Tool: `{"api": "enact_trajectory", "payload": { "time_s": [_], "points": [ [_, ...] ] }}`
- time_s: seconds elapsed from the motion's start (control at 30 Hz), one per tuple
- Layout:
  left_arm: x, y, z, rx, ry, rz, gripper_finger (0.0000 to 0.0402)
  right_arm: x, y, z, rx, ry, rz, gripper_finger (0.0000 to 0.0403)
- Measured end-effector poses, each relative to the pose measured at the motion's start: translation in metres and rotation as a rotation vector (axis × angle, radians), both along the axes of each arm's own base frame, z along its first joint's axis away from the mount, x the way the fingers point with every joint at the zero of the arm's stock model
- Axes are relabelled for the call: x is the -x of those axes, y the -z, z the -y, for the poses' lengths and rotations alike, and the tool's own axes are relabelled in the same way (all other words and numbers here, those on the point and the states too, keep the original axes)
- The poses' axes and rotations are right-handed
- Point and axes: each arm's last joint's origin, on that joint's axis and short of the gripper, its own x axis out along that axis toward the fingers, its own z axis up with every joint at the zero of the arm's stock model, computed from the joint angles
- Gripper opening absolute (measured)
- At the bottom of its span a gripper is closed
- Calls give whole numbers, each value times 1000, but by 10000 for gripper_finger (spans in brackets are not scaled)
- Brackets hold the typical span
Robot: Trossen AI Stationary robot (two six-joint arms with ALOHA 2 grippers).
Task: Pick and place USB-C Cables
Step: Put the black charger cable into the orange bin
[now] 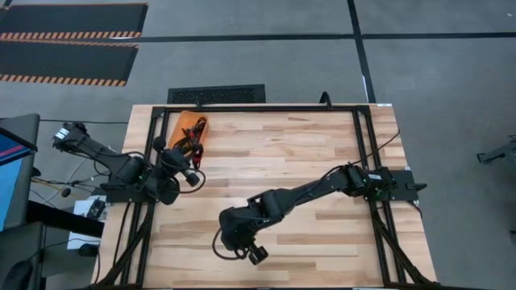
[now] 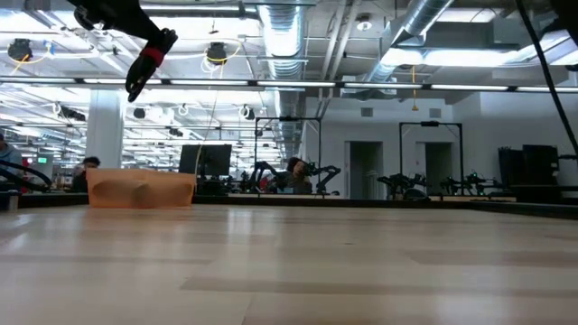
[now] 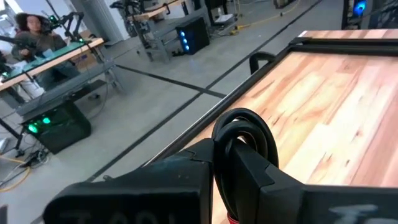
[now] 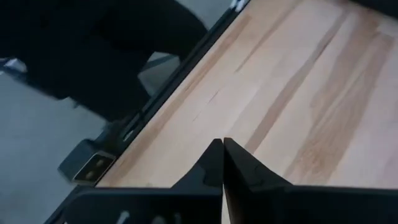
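Left gripper [image 3: 249,180] fingers hold black cable [image 3: 244,134] w/ weak grip; it may slip. Right gripper [image 4: 222,163] fingers closed, empty, bottom center.

A gripper [image 2: 135,88] hangs high above the bare wooden table [image 2: 289,262], beyond which an orange bin [image 2: 142,190] sits at the far edge.

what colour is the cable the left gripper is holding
Black, with a bit of red at its base. The coiled cable shows best in the left wrist view, clamped in the left gripper.
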Motion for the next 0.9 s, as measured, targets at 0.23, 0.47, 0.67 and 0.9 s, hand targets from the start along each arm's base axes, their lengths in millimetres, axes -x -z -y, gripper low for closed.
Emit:
{"api": "enact_trajectory", "payload": {
  "time_s": [0.23, 0.47, 0.67, 0.9],
  "points": [
    [-8, 7, 5, 14, 23, -44, 11, 16, -44, 9, 11, 39, 99, 6],
    [-13, 10, 6, -6, 10, -49, 11, 45, -100, 19, 74, 156, 245, 3],
    [-14, 11, 8, 12, 22, -52, 11, 68, -124, 24, 218, 354, 301, 2],
    [-13, 11, 9, 29, 43, -61, 11, 32, -99, 14, 102, 302, 400, 2]
  ]
}}
